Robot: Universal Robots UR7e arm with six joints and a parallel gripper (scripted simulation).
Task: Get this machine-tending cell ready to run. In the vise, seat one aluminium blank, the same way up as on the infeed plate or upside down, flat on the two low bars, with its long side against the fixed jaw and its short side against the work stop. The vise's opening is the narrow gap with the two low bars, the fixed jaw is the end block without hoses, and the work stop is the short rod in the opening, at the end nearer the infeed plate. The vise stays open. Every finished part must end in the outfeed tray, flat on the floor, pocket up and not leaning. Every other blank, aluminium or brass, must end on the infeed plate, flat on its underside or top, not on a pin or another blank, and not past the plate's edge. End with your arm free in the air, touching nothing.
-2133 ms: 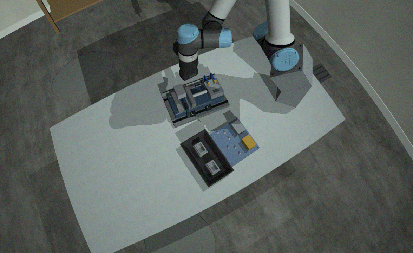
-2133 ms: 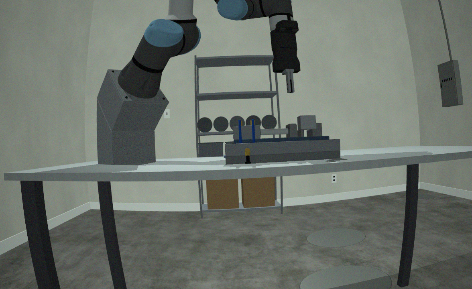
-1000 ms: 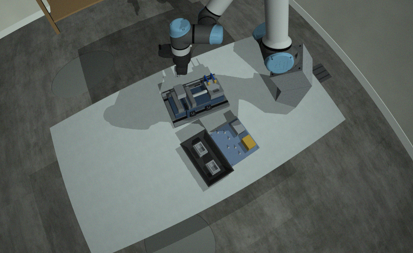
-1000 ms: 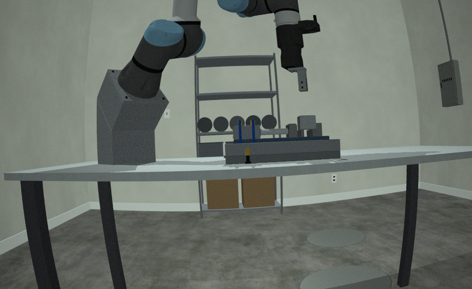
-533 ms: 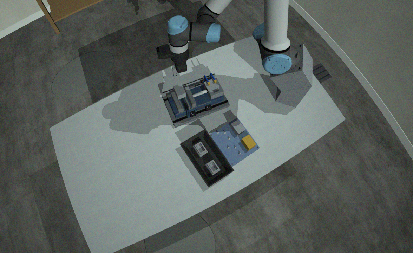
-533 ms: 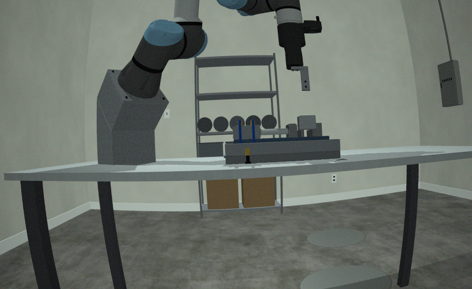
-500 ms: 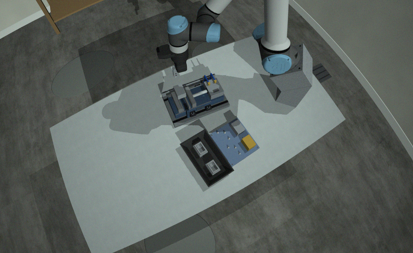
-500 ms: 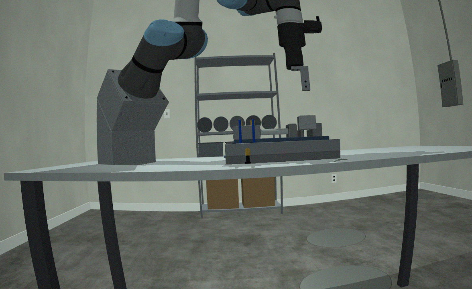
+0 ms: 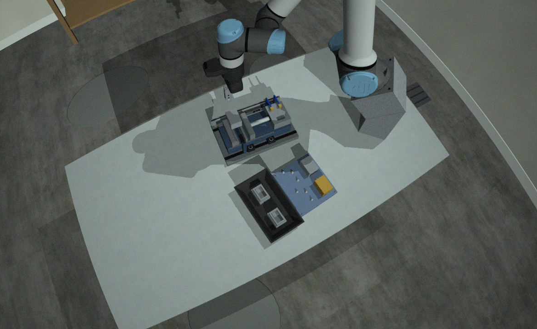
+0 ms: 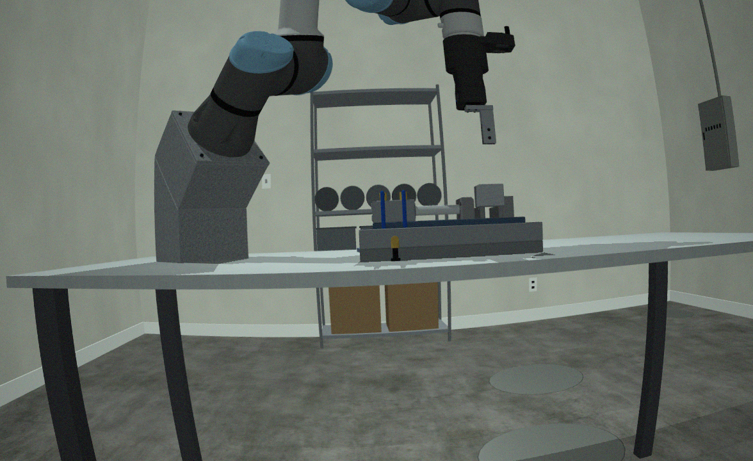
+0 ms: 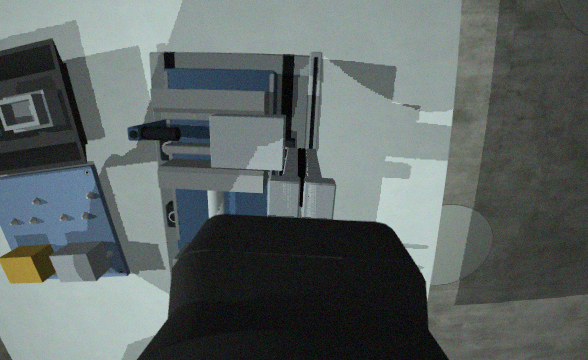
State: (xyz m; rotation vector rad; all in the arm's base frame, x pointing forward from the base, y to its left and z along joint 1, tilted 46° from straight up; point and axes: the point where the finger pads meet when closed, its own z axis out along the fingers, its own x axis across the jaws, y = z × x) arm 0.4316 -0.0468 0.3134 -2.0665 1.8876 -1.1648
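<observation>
My gripper (image 9: pixel 226 94) is shut and empty. It hangs high in the air over the far edge of the vise (image 9: pixel 254 126), as the side view (image 10: pixel 488 134) and the wrist view (image 11: pixel 301 170) also show. A grey aluminium blank (image 11: pixel 246 141) sits over the vise's opening, apart from the dark work stop (image 11: pixel 156 132). It stands higher than the jaws (image 10: pixel 488 194). The blue infeed plate (image 9: pixel 303 186) holds an aluminium blank (image 9: pixel 309 165) and a brass blank (image 9: pixel 323 186) near its right edge. The black outfeed tray (image 9: pixel 268 204) holds two finished parts (image 9: pixel 260 193) (image 9: pixel 277 216), pockets up.
Blue hoses (image 9: pixel 272 102) rise from the vise's end block nearest the arm's grey pedestal (image 9: pixel 378 110). Small pins (image 11: pixel 64 216) stick up from the infeed plate. A shelf rack (image 10: pixel 376 171) stands behind the table.
</observation>
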